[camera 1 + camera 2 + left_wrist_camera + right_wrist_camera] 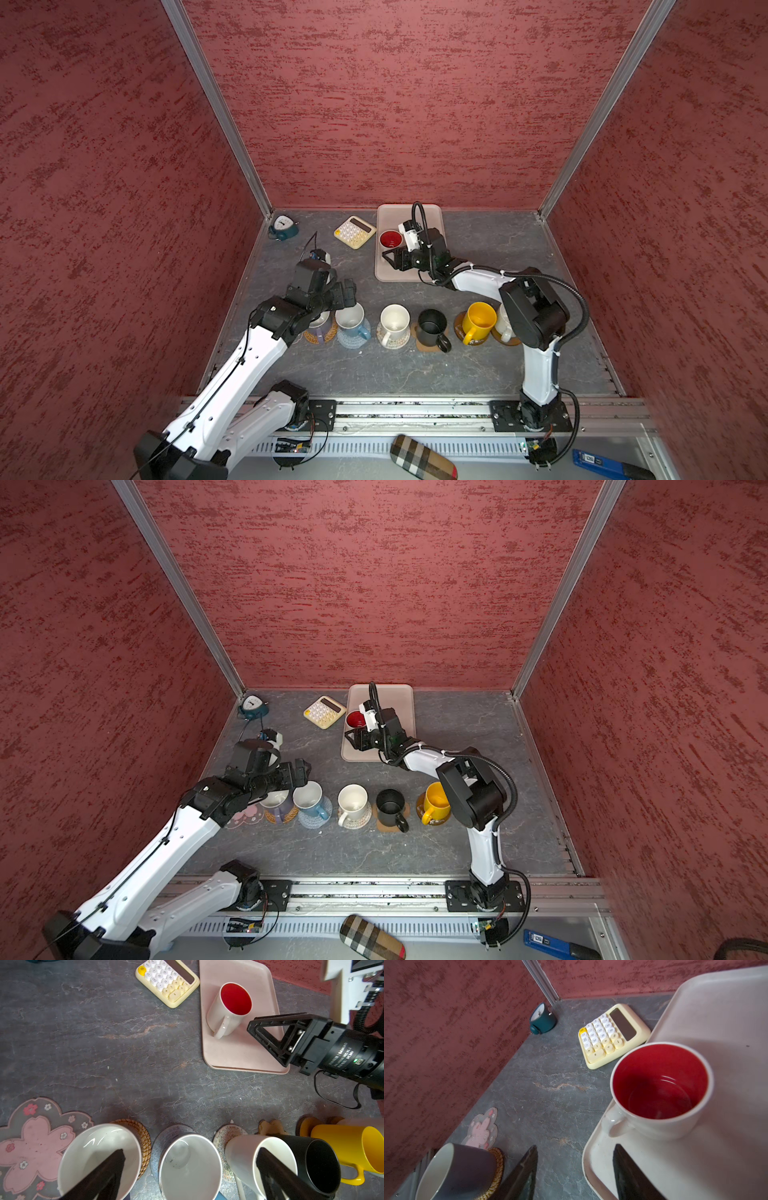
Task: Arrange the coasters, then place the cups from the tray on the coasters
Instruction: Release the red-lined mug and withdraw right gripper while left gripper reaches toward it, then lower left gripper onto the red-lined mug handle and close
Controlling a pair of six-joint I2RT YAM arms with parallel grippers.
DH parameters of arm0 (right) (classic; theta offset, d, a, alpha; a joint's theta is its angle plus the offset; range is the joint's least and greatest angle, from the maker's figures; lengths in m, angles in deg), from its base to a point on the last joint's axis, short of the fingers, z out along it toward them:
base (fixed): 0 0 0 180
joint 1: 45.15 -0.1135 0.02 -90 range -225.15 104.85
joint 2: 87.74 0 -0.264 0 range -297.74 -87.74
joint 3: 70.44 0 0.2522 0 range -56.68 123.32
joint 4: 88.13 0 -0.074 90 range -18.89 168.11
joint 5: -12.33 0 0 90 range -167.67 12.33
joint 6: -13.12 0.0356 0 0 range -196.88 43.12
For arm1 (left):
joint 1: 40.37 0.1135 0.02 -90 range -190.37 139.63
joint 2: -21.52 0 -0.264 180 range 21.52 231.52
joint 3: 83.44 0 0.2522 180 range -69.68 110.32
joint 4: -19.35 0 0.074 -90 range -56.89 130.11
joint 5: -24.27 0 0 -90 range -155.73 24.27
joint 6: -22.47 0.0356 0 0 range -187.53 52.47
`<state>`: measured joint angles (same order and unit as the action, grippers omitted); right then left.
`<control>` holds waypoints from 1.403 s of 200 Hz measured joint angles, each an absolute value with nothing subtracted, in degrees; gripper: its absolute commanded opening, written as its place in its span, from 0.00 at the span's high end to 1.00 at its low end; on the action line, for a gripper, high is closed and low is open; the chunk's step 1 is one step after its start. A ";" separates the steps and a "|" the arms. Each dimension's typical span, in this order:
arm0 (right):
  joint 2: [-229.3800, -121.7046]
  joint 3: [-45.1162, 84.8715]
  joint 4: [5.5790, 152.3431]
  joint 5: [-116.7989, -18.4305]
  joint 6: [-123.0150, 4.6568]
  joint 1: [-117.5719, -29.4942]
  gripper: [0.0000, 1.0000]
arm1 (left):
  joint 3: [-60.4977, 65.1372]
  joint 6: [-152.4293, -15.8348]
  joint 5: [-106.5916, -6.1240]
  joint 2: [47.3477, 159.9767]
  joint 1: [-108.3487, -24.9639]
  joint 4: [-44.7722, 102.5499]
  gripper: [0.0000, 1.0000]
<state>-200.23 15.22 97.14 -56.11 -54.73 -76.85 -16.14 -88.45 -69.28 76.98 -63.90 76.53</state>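
Grey table (374, 374) carries beige tray (432, 216), yellow calculator (354, 232), teal clock (284, 227) and a row of coasters (35, 1142)

Red-lined white cup (390, 240) upright on beige tray (392, 218), other cups (394, 320) on coasters (351, 343)

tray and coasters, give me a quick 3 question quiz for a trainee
1. True or false: the tray holds two mugs.
2. Which coaster is bare? A woven tan round; B pink flower coaster; C brown paw-print.
3. Fill in: the right gripper has its jaws ___ near the red-lined white mug.
Key: 1 false; 2 B; 3 open.
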 measured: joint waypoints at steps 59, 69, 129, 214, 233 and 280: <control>-191.00 4.12 104.11 -52.56 -49.55 -67.61 0.01 | -8.71 -85.11 -67.10 90.10 -64.44 75.39 0.00; -189.56 2.28 106.23 -51.87 -47.71 -65.95 0.01 | -7.60 -84.74 -67.05 92.37 -64.51 75.39 0.00; -186.15 -8.60 121.51 -50.27 -36.65 -57.05 0.01 | 1.93 -82.88 -67.10 105.94 -65.16 75.22 0.02; -186.17 -9.56 122.91 -54.79 -40.17 -55.91 0.01 | 14.87 -81.59 -67.05 125.02 -65.88 75.11 0.10; -186.17 -9.56 122.99 -55.03 -40.54 -55.81 0.01 | 18.20 -81.50 -67.07 128.74 -65.82 75.09 0.12; -186.17 -9.56 123.80 -55.03 -40.56 -55.65 0.01 | 22.48 -80.67 -67.14 133.96 -65.75 75.06 0.16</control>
